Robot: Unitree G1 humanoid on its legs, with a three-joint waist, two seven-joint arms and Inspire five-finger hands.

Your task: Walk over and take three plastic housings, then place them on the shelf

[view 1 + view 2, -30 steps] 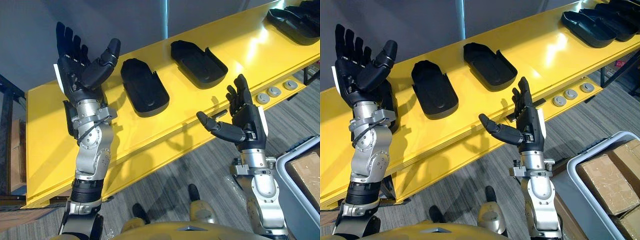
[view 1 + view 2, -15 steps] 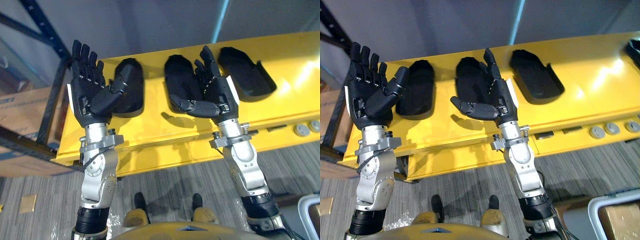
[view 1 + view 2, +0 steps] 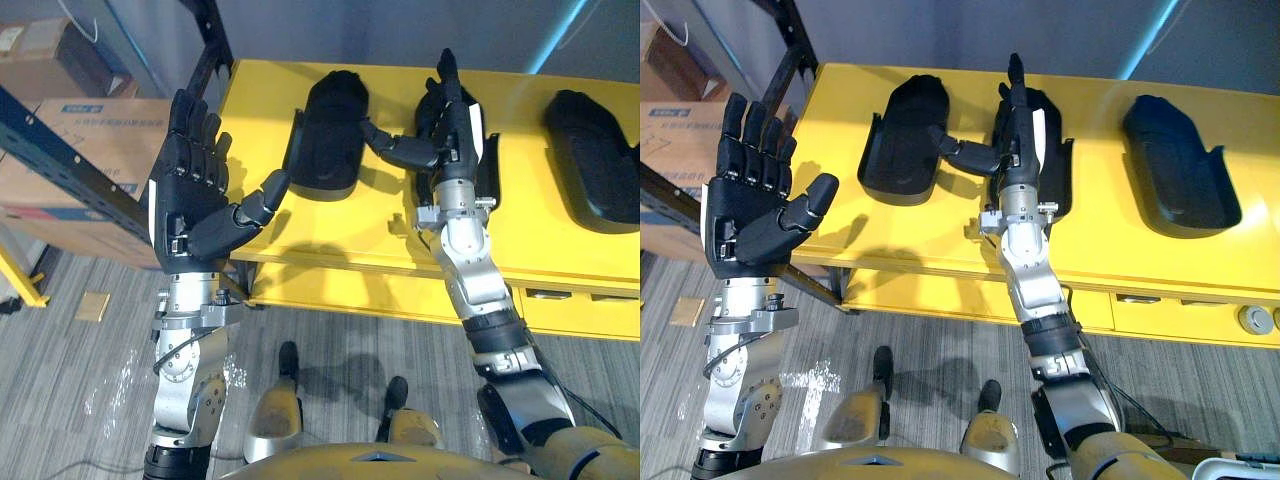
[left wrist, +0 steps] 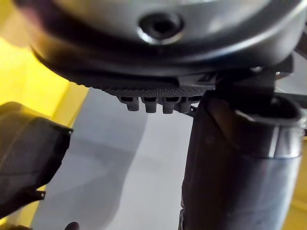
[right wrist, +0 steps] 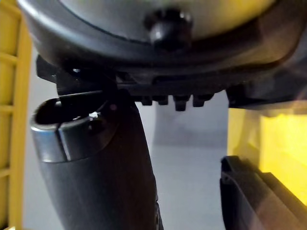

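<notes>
1. Right hand [image 3: 1018, 140]: released, fingers straight and pointing away from me, thumb stuck out toward my left side. It holds nothing. It hangs over the middle plastic housing [image 3: 1060, 172]; I cannot tell whether the fingers touch it.
2. Left hand [image 3: 190, 205]: released, palm facing inward and raised, fingers spread, thumb angled inward. It is empty and off the near left corner of the table, well apart from any housing.
3. Left plastic housing [image 3: 902, 140]: lying hollow side up, just beside my right thumb, untouched.
4. Right plastic housing [image 3: 1180, 165]: lying hollow side up, well apart from both hands.
5. Yellow table [image 3: 1110, 232]: carries all three housings in a row.
6. Dark rack [image 3: 70, 160]: stands to my left, with a cardboard box [image 3: 110, 130] behind its beam; I judge this may be the shelf meant.
7. Progress, as I judge it: the walk-over is still under way. None of the three housings is taken yet, and none is placed; walking into place is the step in hand.
</notes>
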